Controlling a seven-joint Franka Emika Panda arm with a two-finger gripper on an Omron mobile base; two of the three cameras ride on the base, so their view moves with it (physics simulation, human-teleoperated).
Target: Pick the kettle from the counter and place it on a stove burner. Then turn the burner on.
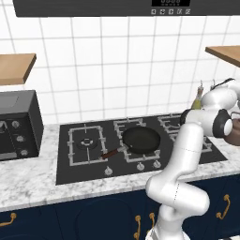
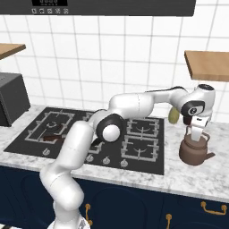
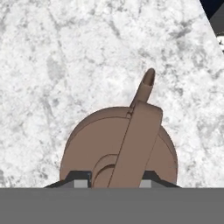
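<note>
Pointing rightward along counter [image 2: 197,179]: kettle [image 2: 195,151] spout

The arm [image 2: 80,147] is built of glossy white, rounded tubular links, thick near the base and slimmer toward the wrist. Dark charcoal discs cap the joints, but the large round one showing at the elbow [image 2: 108,128] is white with a dark ring about it. Thin dashed seam lines cross the white shells. The end effector [image 2: 195,133] is white with small dark finger tips [image 3: 78,178].

kettle [image 2: 195,151]: showing matt brown-copper metal
worktop [image 3: 78,57]: looking like smooth marbled grey-white stone
cooktop [image 1: 89,172]: showing glossy black glass
</note>
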